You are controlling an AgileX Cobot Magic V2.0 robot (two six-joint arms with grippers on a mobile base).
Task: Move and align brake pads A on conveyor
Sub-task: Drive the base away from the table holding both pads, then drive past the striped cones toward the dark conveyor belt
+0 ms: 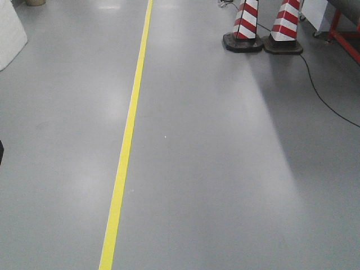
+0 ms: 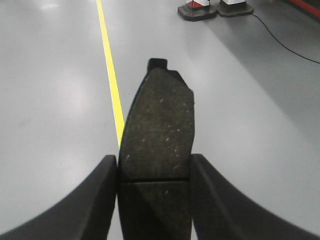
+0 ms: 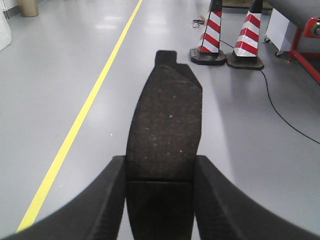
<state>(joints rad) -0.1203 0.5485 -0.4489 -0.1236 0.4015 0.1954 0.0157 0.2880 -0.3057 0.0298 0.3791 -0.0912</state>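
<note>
Grey painted floor (image 1: 225, 169) fills every view, crossed by a yellow line (image 1: 126, 140), with striped cones (image 1: 246, 25) near its far right edge; no conveyor in sight. Left gripper (image 2: 154, 167) is closed onto one brake pad (image 2: 157, 120), pinched at its groove with the tabbed end pointing out. Right gripper (image 3: 160, 167) clamps a second brake pad (image 3: 167, 115) likewise. Both pads ride above the floor. Judgement: hold both pinches firm and level, then lay the pads down parallel once the belt appears.

A pair held aloft, tabs pointing away.
The left-hand brake pad (image 2: 157, 120), dark grey and speckled, is pinched at its groove by the left gripper (image 2: 154, 159); the right-hand brake pad (image 3: 165, 115) sits likewise in the right gripper (image 3: 160, 160).
</note>
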